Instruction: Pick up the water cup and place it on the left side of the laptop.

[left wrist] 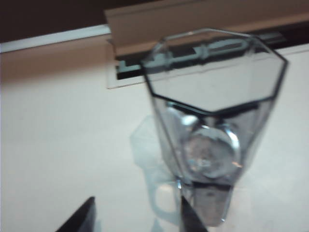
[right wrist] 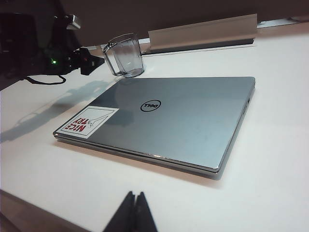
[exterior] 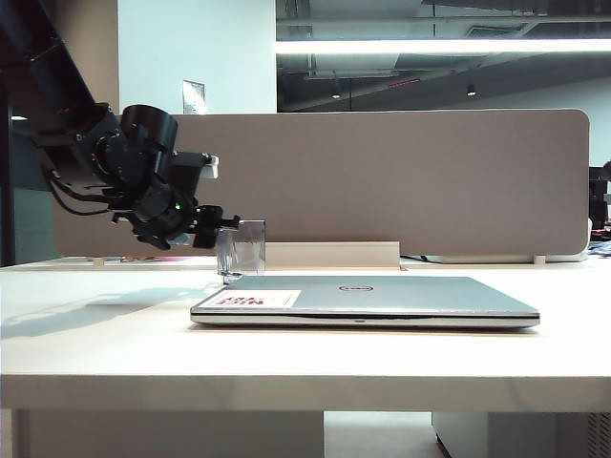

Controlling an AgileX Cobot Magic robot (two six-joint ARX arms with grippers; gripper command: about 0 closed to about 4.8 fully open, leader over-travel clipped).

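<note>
Closest to your left wrist camera, the left gripper (left wrist: 137, 215) shows only two dark fingertips (left wrist: 79, 220) cut off at the frame edge, spread wide with bare table between them and gripping nothing. Just beyond them stands the water cup (left wrist: 212, 121), upright on its base, its long axis vertical and its faceted mouth open upward. You can see the round base through the clear wall, and one fingertip overlaps the cup's handle in the picture; whether it touches, you cannot tell. The handle can be made out there.

In the exterior view your left gripper (exterior: 221, 229) reaches in from nine o'clock, level with the cup (exterior: 241, 250), which sits at the laptop's back left corner, near ten o'clock of the lid. Its foot shows just beyond the laptop's edge.

Turn to the laptop (exterior: 368, 300): it lies closed and flat on the white table (exterior: 105, 353), long axis running nine to three o'clock, round logo centred on the lid, white sticker with red print (exterior: 258, 299) at the front left corner.

Your right gripper (right wrist: 134, 212) shows as two dark fingers pressed together, closed on nothing, hanging over the table well short of the laptop (right wrist: 169, 118). Behind everything a grey partition panel (exterior: 401, 181) spans the desk.
</note>
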